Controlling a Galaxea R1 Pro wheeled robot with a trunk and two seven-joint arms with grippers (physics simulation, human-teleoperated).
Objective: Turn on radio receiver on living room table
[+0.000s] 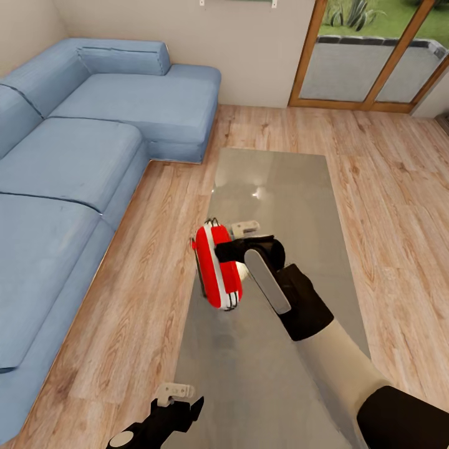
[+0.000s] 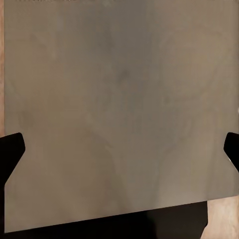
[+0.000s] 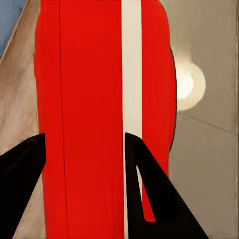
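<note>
The right gripper is at the radio. In the right wrist view its two dark fingers sit over the red body, one near an edge and one on the white stripe. They look pressed against the radio, so I judge they are pinching it, or at least touching it. From the head view the radio looks lifted a little above the table, because a soft shadow lies on the grey top below it, but I cannot be sure.

The radio stands on its thin side. Its long way runs from the robot toward the far end of the table, a bit slanted. It is near the table's left edge, about halfway along. The gripper comes at it from the right, and the right arm reaches across the table top.

The left gripper is lower in the head view, close to the robot, over the near end of the table. In the left wrist view its fingers are spread wide with nothing between them, just grey table top.

So the right hand is much nearer. I think it is the one that must find the radio's switch, which I cannot see.

The blue sofa is well off to the left, on the wood floor.
</note>
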